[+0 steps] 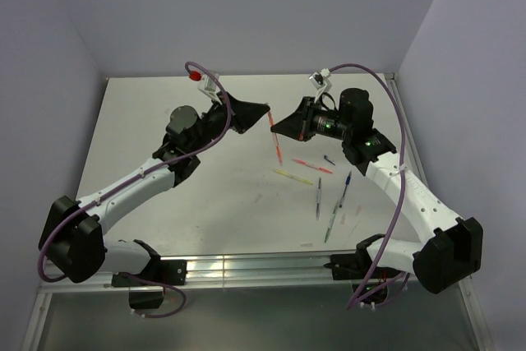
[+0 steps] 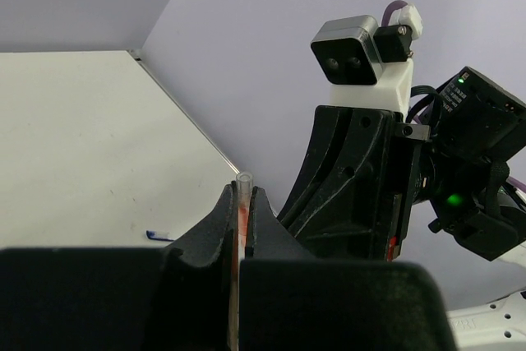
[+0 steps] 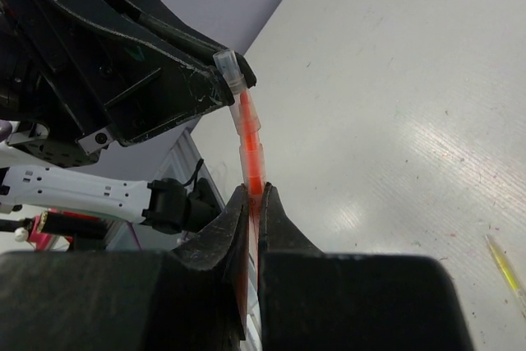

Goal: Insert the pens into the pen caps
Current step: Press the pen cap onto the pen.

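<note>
Only the top view shows the whole table (image 1: 164,145). There the left gripper (image 1: 265,113) and the right gripper (image 1: 277,127) meet tip to tip above the table's middle, toward the back. The left wrist view shows the left fingers pressed together on a pale cap (image 2: 245,180). The cap's far end, away from the pen, stands just out of the fingers, and red colour shows in the slit below it. The right wrist view adds that the red pen (image 3: 251,141) runs up from the right fingers, which are clamped narrow on its shaft, to that cap. In the top view the pen's lower part hangs tilted under both grippers.

The back wall and the two side walls stand well apart from the grippers. The loose pens lie on the right half of the table, nearer to the arm bases: a yellow pen (image 1: 293,176), a pink pen (image 1: 312,166), a grey pen (image 1: 318,197), a blue pen (image 1: 346,187) and a green pen (image 1: 331,223). A dark blue cap (image 1: 329,159) lies near the pink pen. The right forearm passes just beside the blue pen.

The joint shows between the two grippers, but I cannot tell how deep the pen sits in the cap. It is also not clear whether the pen's lower tip touches the table. In the left wrist view the right gripper's body hides the loose pens.
</note>
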`<state>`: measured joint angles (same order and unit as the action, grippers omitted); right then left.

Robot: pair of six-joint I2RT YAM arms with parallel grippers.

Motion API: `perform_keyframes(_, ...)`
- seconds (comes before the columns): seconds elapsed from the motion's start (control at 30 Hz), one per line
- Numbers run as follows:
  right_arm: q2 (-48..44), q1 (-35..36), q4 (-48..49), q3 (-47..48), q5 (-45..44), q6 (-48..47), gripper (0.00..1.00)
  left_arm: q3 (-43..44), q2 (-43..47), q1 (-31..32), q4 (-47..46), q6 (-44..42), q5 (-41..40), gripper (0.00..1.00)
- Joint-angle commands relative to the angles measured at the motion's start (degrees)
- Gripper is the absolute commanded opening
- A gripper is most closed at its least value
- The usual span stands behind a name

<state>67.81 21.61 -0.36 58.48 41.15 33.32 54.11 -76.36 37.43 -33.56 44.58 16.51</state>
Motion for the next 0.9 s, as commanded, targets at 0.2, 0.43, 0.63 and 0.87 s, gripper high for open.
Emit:
perform_keyframes(0.2, -1.89, -1.74, 9.41, 1.9, -13.99, -0.8, 0.0, -1.37, 2.18, 5.63, 6.49, -0.11, 11.0, 0.0)
perform_keyframes(0.43, -2.77, -1.83, 9.5, 1.38, -15.74, -1.59, 0.0, -1.9, 1.39, 6.08, 5.26, 2.09, 12.22, 0.0)
perform_keyframes(0.63, -3.83, -1.83, 9.77, 0.5, -17.15, -2.29, 0.0, -0.58, 0.51, 6.08, 6.05, 4.73, 13.63, 0.0)
perform_keyframes(0.87, -4.27, -1.83, 9.42, 0.23, -18.29, -2.47, 0.0, 0.82, 0.68, 5.99, 8.95, 4.38, 14.16, 0.0)
